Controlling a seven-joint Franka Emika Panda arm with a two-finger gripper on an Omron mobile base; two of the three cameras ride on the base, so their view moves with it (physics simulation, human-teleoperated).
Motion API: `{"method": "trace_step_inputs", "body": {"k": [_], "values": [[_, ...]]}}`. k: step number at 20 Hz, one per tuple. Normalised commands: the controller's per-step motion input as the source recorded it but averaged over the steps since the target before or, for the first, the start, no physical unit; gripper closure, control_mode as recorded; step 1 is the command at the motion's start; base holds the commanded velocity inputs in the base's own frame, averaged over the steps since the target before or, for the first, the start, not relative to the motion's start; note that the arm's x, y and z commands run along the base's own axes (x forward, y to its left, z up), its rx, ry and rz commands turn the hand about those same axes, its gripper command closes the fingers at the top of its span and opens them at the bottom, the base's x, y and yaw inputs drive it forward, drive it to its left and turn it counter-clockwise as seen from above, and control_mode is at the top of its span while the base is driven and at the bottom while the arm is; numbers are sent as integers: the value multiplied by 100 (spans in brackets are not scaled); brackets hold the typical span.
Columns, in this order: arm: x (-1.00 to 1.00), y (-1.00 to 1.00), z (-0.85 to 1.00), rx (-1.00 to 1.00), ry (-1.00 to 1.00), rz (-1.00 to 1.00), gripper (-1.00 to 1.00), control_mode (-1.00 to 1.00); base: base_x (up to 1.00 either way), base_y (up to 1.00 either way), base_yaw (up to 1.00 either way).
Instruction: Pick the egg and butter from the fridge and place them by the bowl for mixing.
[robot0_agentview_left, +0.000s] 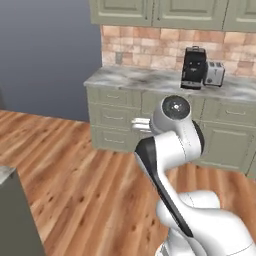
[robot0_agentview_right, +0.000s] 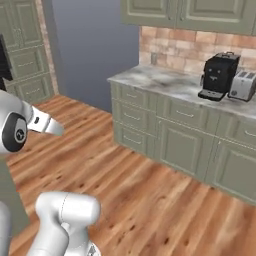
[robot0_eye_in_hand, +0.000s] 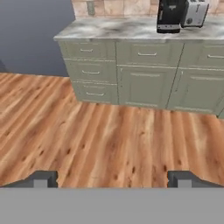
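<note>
Dark fingertips: two small tips (robot0_eye_in_hand: 43, 179) stand far apart at the bottom of the hand view, one near each lower corner.
Tool (robot0_eye_in_hand: 112, 179): fully spread, nothing between the tips, nothing held.
Tool aim: pointed across bare wooden floor (robot0_eye_in_hand: 109, 140) toward a run of grey-green base cabinets (robot0_eye_in_hand: 144, 83).
Arm (robot0_agentview_left: 172, 145): folded high over the base, well short of the cabinets.
Surface (robot0_eye_in_hand: 131, 28): marbled grey top over the cabinets, backed by a brick-pattern wall.
Surface, back edge toward its right end: black coffee machine (robot0_eye_in_hand: 168, 15) and a silver toaster (robot0_eye_in_hand: 194, 12), standing just beside each other.
Surface, left end: finishes at a corner against a plain blue-grey wall (robot0_agentview_left: 45, 55).
Task things: egg, butter, fridge and bowl cannot be located from these views; the cabinets ahead are not the fridge.
Step in hand (judgement): travel or search toward the fridge; no pick has begun.
Procedure 1: leave the tips spread wide, so that no reopening is needed at the shelf.
Procedure 2: turn the base until the fridge is squarely ahead before extending the arm.
Procedure 3: keep the arm folded while driving, clear of cabinet fronts and the surface edge.
Procedure 4: confirm the egg against larger food items before closing on it.
Risk: reaching from an oblique stance may knock a door bin or shelf.
</note>
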Motion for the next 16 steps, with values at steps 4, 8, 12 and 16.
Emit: {"method": "trace_step_inputs", "body": {"k": [4,8,12,16], "values": [[0,0,0,0,0,0,-100,100,100,-43,34],[0,0,0,0,0,0,-100,100,100,-2,50],[0,0,0,0,0,0,-100,100,100,-1,54],[0,0,0,0,0,0,-100,100,100,-2,52]]}}
